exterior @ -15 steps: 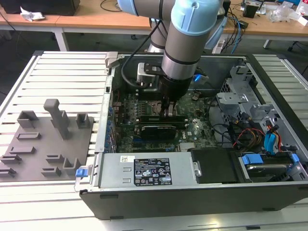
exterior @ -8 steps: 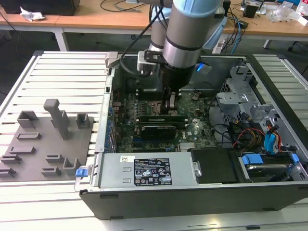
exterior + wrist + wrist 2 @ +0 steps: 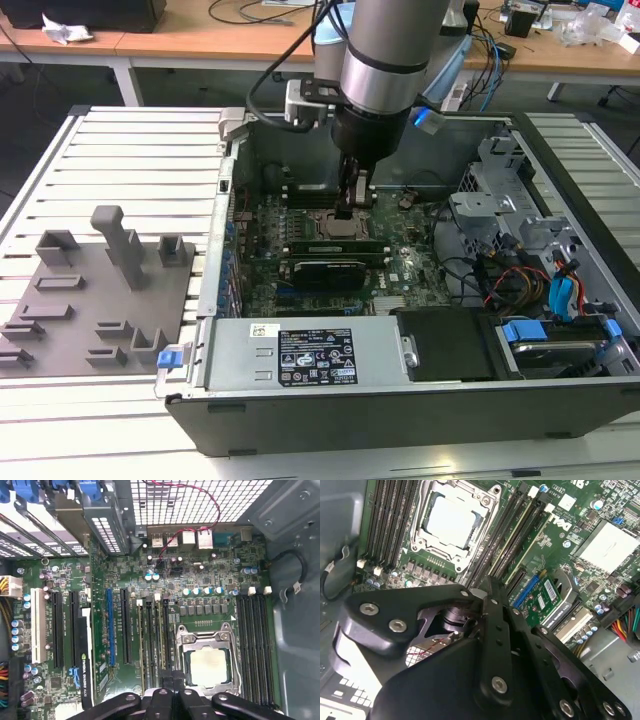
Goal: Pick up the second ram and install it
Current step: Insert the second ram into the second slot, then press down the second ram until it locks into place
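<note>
The slatted table [image 3: 120, 140] carried an open computer case [image 3: 400, 410], and the arm [image 3: 385, 50] reached down into it from above. A grey fixture plate [image 3: 60, 320] lay on the table well apart from the end effector, outside the case toward the exterior view's left.

The motherboard [image 3: 125, 570] lay flat directly beneath the end effector [image 3: 348, 205]. The processor socket [image 3: 210, 662] sat just beside the end effector's tip, with a bank of black memory sockets [image 3: 255, 645] on its far side.

In both wrist views the end effector [image 3: 171, 692] [image 3: 487, 587] had its two fingers [image 3: 162, 697] drawn together with no gap between them, and its tip was lowered close to the near memory bank.

The second ram [image 3: 159, 645] [image 3: 519, 536] stood on edge in a socket of that near bank, just ahead of the end effector's tip. Its long axis ran parallel to the neighbouring sockets and along the side of the processor socket, one end pointing toward the tip and the other away from it. Whether the tip touched the stick could not be determined.
</note>
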### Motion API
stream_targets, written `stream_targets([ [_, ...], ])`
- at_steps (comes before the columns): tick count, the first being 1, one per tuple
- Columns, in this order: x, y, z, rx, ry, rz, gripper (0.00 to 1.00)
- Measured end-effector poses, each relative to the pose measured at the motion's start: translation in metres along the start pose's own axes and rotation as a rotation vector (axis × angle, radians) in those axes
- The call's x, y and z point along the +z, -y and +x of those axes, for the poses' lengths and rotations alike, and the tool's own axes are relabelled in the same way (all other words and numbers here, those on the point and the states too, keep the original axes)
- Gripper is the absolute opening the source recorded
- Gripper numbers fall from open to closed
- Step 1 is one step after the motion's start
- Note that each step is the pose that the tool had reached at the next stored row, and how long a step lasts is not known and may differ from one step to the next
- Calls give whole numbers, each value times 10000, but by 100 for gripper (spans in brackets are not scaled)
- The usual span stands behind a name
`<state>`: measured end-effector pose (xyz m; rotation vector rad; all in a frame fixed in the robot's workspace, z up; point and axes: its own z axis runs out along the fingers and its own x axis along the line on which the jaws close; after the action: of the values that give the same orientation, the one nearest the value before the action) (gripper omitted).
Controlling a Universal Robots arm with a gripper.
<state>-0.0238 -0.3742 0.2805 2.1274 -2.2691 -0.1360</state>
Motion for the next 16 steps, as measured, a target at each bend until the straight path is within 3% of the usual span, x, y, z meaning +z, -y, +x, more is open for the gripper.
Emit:
stream_targets([
  [6, -6, 7, -1, -3, -2, -4, 11],
  [7, 1, 46, -3, -19, -5, -27, 11],
  [9, 40, 241, -14, -38, -13, -140, 11],
  [11, 86, 379, -20, -48, -17, -201, 11],
  [16, 241, 519, -21, -92, -22, -220, 11],
])
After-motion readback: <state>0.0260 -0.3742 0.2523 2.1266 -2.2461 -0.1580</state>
